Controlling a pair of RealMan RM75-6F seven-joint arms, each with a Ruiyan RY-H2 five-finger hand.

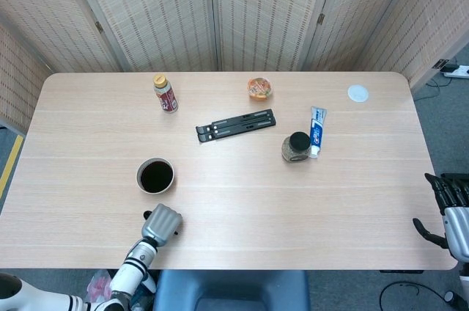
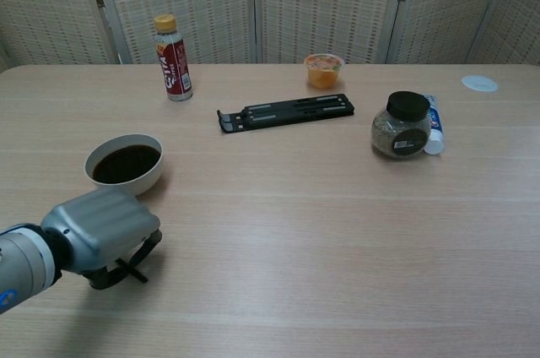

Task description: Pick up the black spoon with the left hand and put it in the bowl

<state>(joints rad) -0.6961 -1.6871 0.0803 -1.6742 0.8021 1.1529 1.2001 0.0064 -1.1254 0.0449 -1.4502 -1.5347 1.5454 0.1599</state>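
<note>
Woven reed screens in pale frames stand behind a long wooden table with a light grain and rounded corners. Taking the bowl as the landmark: it is round and white, its inside dark, and it sits on the robot's left half of the table, about midway between the front and back edges.

Just in front of the bowl, closer to the robot, the left hand rests low on the tabletop, its smooth grey metal back turned up. Its fingers are curled under, and a thin black spoon pokes out from beneath them, so the hand appears to grip it; the spoon's tip lies against or just above the wood. In the head view the same hand shows as a small grey block below the bowl, and a tiny dark end of the spoon just shows at its right edge; the rest of the spoon cannot be made out.

Behind the bowl and to its right lies a flat, black, slatted folding stand, long and narrow. Further right stands a squat glass jar of greenish grains with a black lid, a white and blue toothpaste tube touching its far side. Straight behind the bowl stands a red-labelled bottle with an orange cap. Near the screens sits a clear cup of orange food, and a small white disc lies at the far right corner.

Off the table's right edge, the right hand hangs with dark fingers apart, holding nothing.
</note>
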